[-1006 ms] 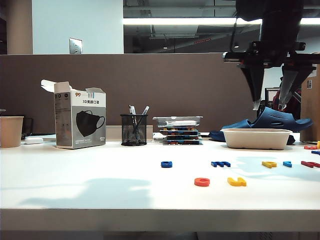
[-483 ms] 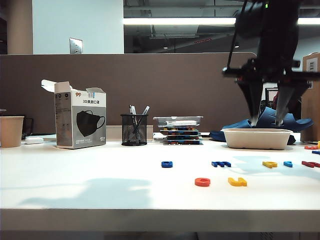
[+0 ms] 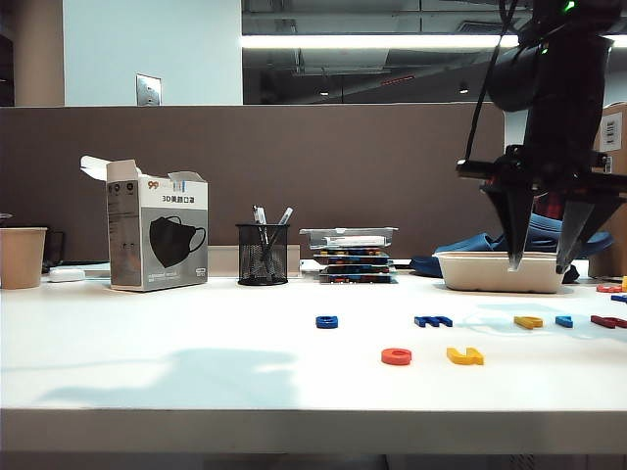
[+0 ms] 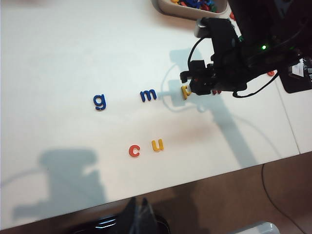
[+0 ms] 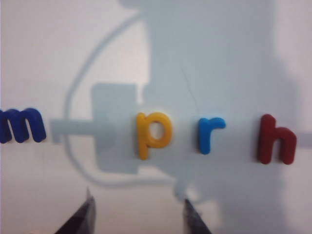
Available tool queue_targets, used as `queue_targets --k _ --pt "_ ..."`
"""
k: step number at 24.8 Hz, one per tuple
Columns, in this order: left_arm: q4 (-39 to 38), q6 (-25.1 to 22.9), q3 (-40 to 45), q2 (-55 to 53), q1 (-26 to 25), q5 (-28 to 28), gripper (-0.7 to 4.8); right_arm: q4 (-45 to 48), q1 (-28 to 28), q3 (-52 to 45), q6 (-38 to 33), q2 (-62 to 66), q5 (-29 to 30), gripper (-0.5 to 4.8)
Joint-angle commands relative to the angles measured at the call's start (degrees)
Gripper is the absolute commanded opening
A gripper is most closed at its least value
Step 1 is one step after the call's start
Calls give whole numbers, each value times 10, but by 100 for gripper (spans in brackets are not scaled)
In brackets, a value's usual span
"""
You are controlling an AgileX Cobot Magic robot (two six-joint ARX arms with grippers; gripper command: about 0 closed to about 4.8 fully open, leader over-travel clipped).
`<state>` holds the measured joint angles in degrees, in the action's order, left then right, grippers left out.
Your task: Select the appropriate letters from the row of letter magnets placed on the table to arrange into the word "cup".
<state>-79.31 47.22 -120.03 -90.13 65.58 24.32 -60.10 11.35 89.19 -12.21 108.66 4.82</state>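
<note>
Red-orange c (image 4: 134, 151) and yellow u (image 4: 157, 145) lie side by side near the table (image 4: 58, 58) front; yellow p (image 5: 152, 133) lies flat in the row between m and r.

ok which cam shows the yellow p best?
Right wrist view: the yellow p is large, clearly readable, between blue m and blue r. In the left wrist view the right arm partly hides it. The exterior view shows only a flat yellow sliver below the open right claw.
</note>
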Motion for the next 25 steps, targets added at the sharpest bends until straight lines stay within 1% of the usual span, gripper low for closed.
queue_targets --k 1,6,13,19,25 --pt "6 -3 -1 2 0 5 -5 7 1 3 7 8 2 225" --pt "6 -3 -1 2 0 5 -5 20 0 3 10 25 2 225" --pt "6 -3 -1 2 0 5 -5 34 0 3 33 44 0 225" --pt "6 -3 -1 2 0 5 -5 58 -1 3 35 46 -2 225" --pt "6 -3 -1 2 0 5 -5 62 -1 3 47 57 -2 225"
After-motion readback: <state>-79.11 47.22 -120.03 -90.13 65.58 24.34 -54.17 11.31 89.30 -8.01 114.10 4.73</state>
